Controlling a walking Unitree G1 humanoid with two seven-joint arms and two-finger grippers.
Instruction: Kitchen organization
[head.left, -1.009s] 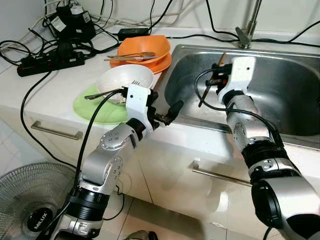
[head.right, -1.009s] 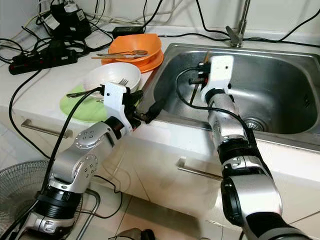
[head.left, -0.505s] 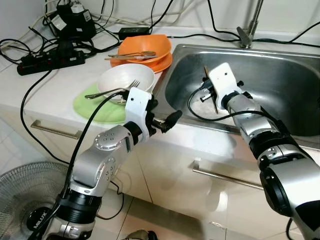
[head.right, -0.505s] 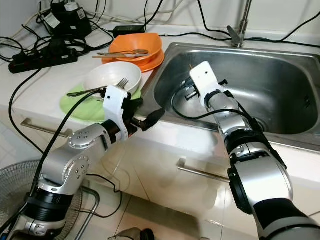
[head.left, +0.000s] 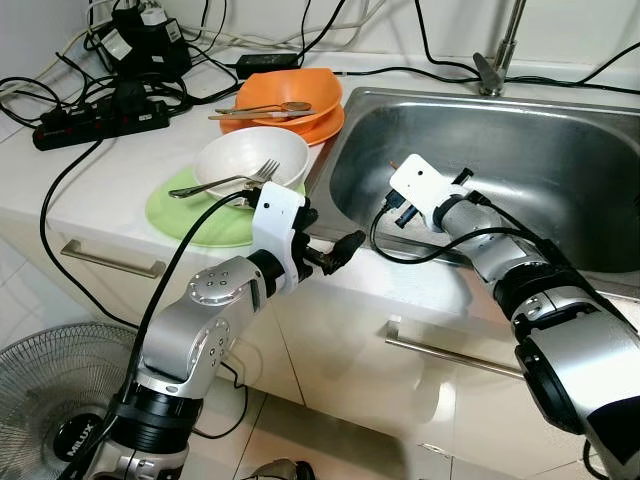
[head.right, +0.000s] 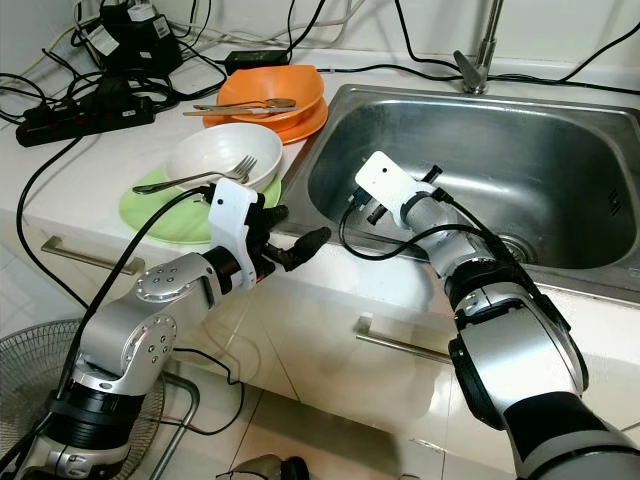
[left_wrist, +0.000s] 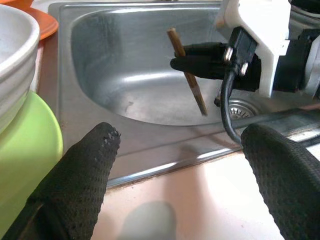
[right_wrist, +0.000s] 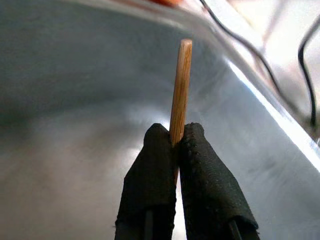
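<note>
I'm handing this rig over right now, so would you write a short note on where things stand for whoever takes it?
Right gripper: shut on a wooden chopstick, held over the sink basin near its left wall.
Left gripper: open, holding nothing, hovering over the counter edge in front of the sink.
On the counter to the left: white bowl with a fork, sitting on a green plate; orange dishes behind, with cutlery on top.
Done: chopstick is picked up.
Left: set the chopstick down somewhere suitable; bowl, plate and cutlery not yet sorted.
</note>
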